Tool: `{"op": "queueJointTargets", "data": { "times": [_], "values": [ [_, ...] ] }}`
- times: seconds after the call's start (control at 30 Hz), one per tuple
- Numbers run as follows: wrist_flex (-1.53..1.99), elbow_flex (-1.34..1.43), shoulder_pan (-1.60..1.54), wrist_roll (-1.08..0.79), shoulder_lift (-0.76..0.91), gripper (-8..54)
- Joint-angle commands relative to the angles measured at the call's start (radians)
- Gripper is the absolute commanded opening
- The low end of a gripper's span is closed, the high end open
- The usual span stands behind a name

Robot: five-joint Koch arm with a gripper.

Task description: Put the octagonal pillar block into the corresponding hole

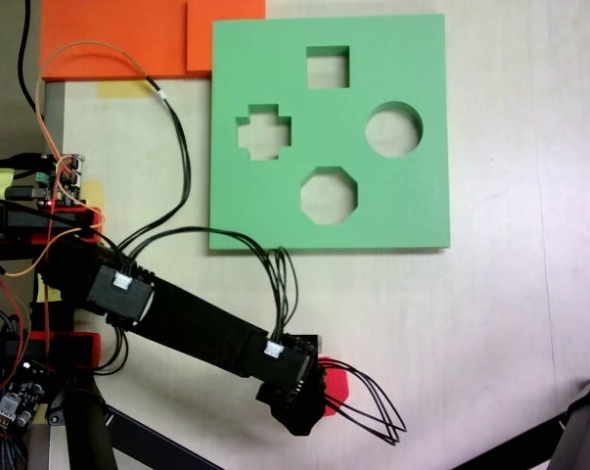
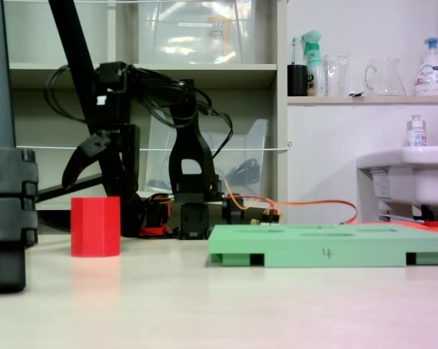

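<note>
Reaching for the block (image 2: pixel 96 226) — the pick-up step, with nothing lifted yet. Standing upright on the table (image 2: pixel 219 305), well apart from the board (image 2: pixel 327 252) in the side-on fixed view; showing in the top-down fixed view merely as a red sliver (image 1: pixel 336 385) peeking from under the arm's end, below the board (image 1: pixel 246 211) and clear of its lower edge. Hanging above and just behind the block, the tool (image 2: pixel 88 158) — one dark curved finger pointing down, the other beside it to the right, the two spread part open. Gripping nothing, by the look of it. Waiting empty in the board, the hole (image 1: pixel 329 195), nearest the board's lower edge, below the round and cross cutouts. Judging the next move: dropping the tool straight down around the block, squeezing on two flat faces, then lifting and carrying toward the board — turning the block so its eight sides line up with the hole before lowering.
</note>
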Motion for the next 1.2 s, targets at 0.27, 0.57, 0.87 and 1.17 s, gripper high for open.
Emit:
{"op": "queueJointTargets", "data": {
  "times": [0.27, 0.57, 0.87, 1.17],
  "values": [
    [0.018, -0.092, 0.006, -0.032, -0.032, 52.2],
    [0.018, -0.123, -0.003, -0.092, -0.100, 52.1],
    [0.031, -0.112, -0.015, -0.132, -0.156, 30.8],
    [0.069, -0.098, 0.005, -0.126, -0.173, 31.0]
  ]
}}
